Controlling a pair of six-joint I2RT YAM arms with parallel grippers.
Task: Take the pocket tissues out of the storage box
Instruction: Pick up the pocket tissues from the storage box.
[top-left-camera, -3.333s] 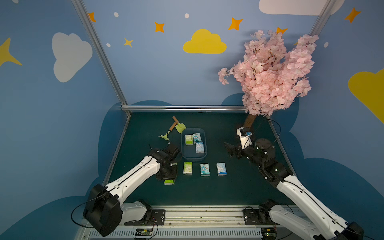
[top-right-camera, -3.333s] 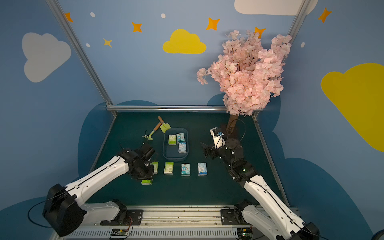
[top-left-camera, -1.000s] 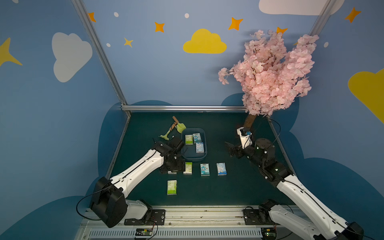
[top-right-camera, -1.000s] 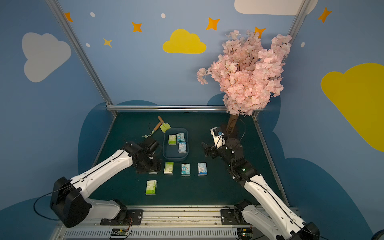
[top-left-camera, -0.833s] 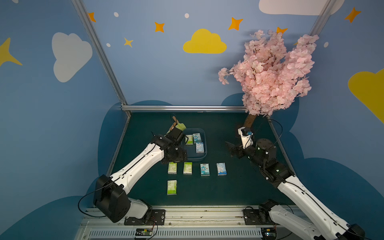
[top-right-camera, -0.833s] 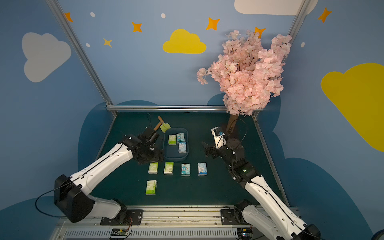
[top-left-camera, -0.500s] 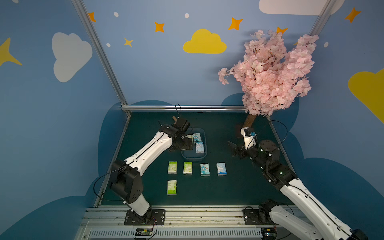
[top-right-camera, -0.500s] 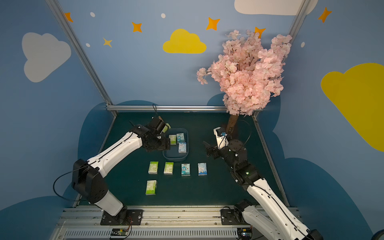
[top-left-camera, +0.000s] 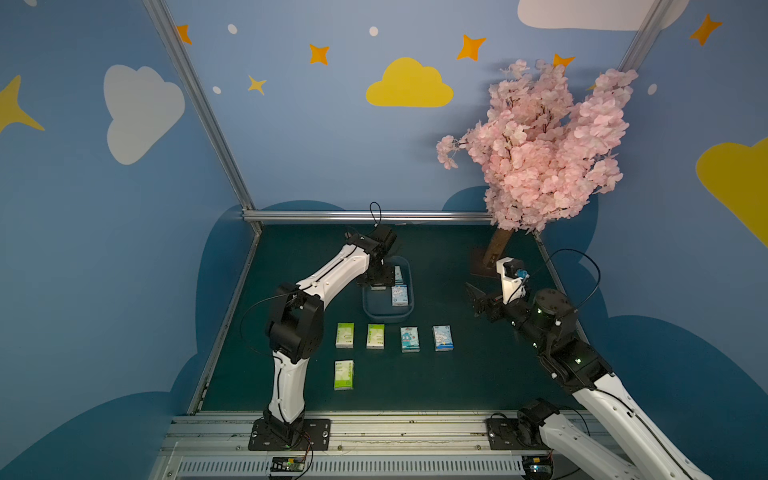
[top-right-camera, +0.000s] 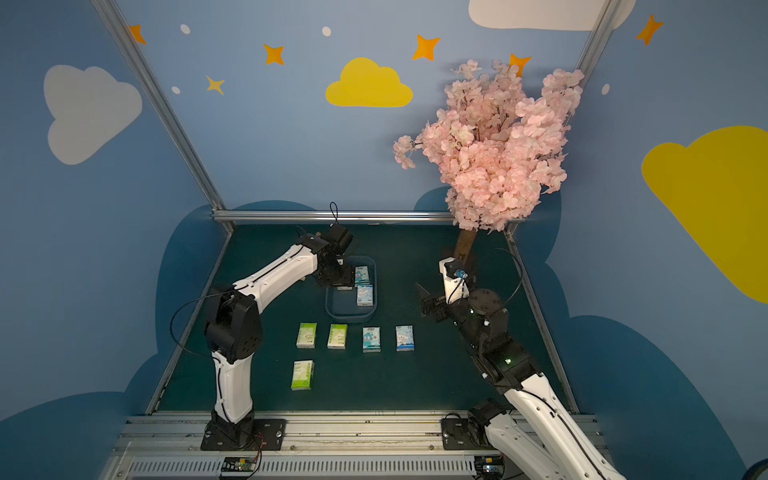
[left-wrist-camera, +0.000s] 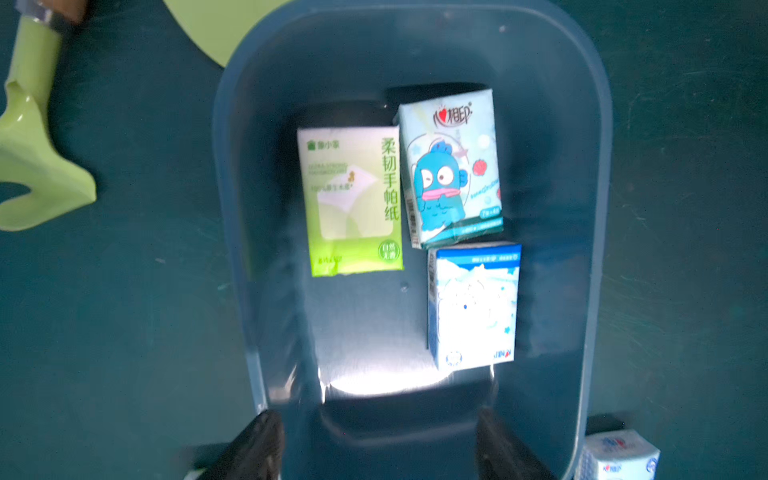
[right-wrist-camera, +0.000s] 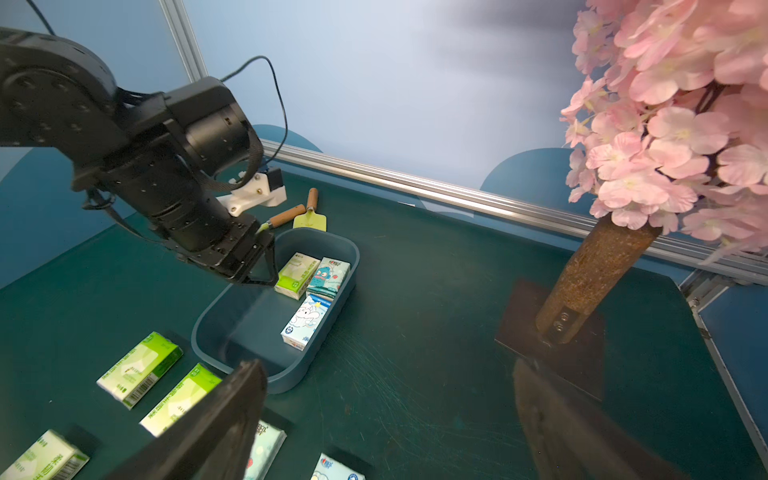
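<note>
The storage box (top-left-camera: 376, 306) (top-right-camera: 340, 306) sits on the bench (top-left-camera: 457, 382) about midway between its left and right edges, closer to the back edge than the front. Three of the pocket tissues (right-wrist-camera: 307, 320) lie flat inside it. A green-and-white packet (left-wrist-camera: 353, 199) lies on the left, just beside a light blue packet with a cartoon fish (left-wrist-camera: 453, 166). A paler blue packet (left-wrist-camera: 473, 303) lies in front of the fish one, along the box's right wall.

The other five packets lie on the bench between the box and the front edge. Four form a row parallel to that edge, two green-and-white (top-left-camera: 345, 335) (top-left-camera: 375, 336) on the left and two light blue (top-left-camera: 409, 338) (top-left-camera: 442, 337) on the right. The fifth, green-and-white (top-left-camera: 344, 375), lies nearer the front edge, in front of the row's leftmost packet.

The left gripper (left-wrist-camera: 378, 446) hangs over the left side of the box, jaws apart with nothing between them. In the right wrist view its fingertips (right-wrist-camera: 266, 272) are very close to the green-and-white packet, possibly touching it. The right gripper (right-wrist-camera: 386, 428) is raised above the bench well apart from the box, toward the right edge, spread wide and empty.

To the left of the box, by its back left corner, lie a toy shovel (right-wrist-camera: 309, 218) and a rake (left-wrist-camera: 29, 158). A pink tree (top-left-camera: 540, 145) stands on its base plate (right-wrist-camera: 552, 357) in the back right corner
</note>
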